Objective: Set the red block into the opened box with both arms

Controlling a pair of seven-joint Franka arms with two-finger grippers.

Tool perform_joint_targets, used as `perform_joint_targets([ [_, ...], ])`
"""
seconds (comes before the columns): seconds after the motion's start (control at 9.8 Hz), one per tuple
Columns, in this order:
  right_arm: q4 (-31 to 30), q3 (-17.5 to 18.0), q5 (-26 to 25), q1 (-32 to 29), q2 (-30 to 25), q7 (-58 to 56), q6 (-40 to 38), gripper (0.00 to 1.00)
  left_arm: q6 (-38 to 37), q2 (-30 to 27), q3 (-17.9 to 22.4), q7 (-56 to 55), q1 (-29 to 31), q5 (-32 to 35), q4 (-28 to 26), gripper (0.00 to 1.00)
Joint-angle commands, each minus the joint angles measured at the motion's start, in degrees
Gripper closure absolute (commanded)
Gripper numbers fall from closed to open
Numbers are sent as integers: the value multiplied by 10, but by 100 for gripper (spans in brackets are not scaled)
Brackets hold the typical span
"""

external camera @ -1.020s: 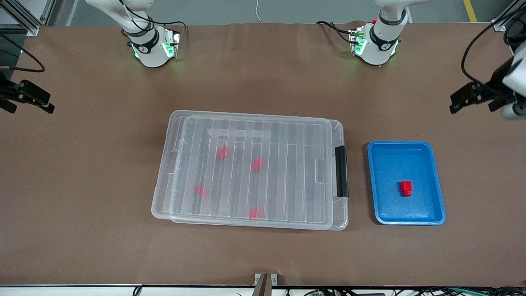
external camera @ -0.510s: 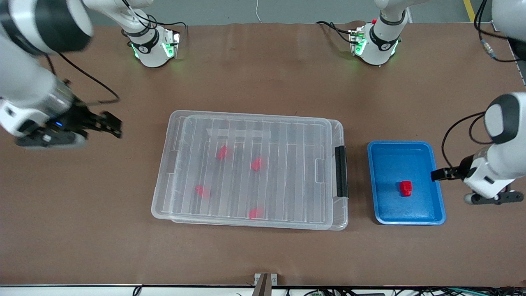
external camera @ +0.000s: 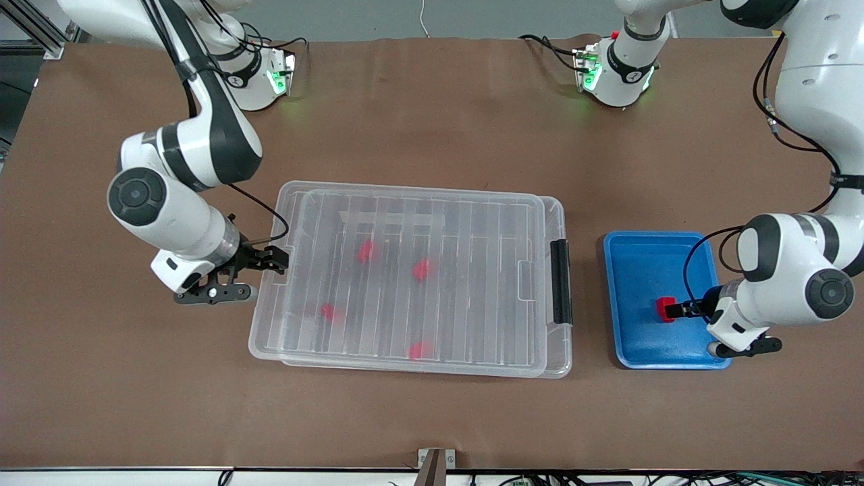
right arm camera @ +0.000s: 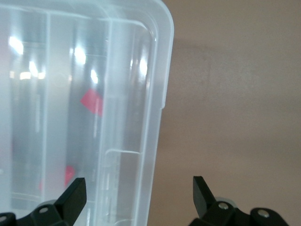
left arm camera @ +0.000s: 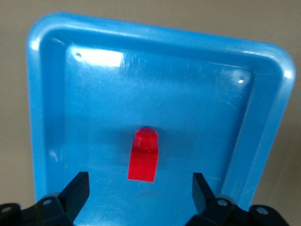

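The red block (external camera: pixel 665 309) lies near the middle of the blue tray (external camera: pixel 631 270), below the spread jaws of the left gripper (left arm camera: pixel 141 188). The right gripper (right arm camera: pixel 136 193), jaws spread, hovers above the box (external camera: pixel 432 202) rim at the short end toward the right arm's end of the table. No legible writing.

Red block (external camera: pixel 665 309) on blue tray (external camera: pixel 631 270); clear ribbed box (external camera: pixel 472 223).

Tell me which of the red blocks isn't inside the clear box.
The red block lying in the blue tray, at the left gripper; the other four sit under the box lid.
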Motion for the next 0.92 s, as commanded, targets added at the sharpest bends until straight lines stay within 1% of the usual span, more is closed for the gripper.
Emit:
perform_joint_targets([
  [0.0,-20,-3,-32,8,-8,5,7,0,13,38,0,0,5,14,5,18],
  [0.1,-20,-3,-42,7,1,5,8,0,20,48,0,0,6,14,1,27],
  [0.2,-20,-3,-48,7,7,5,17,0,31,56,-1,0,7,14,-3,33],
  [0.31,-20,-3,-50,4,16,5,23,0,32,57,0,0,6,14,-3,47],
  [0.51,-20,-3,-50,3,23,3,30,0,33,62,-1,0,4,14,-2,83],
  [0.61,-20,-5,-55,2,23,-1,26,0,32,53,-2,0,3,14,-1,99],
  [0.71,-21,-6,-77,-3,23,-1,21,0,25,33,-8,-5,4,14,0,100],
  [0.82,-20,-8,-81,-9,23,-1,10,0,19,-4,-12,-9,-2,13,-1,100],
])
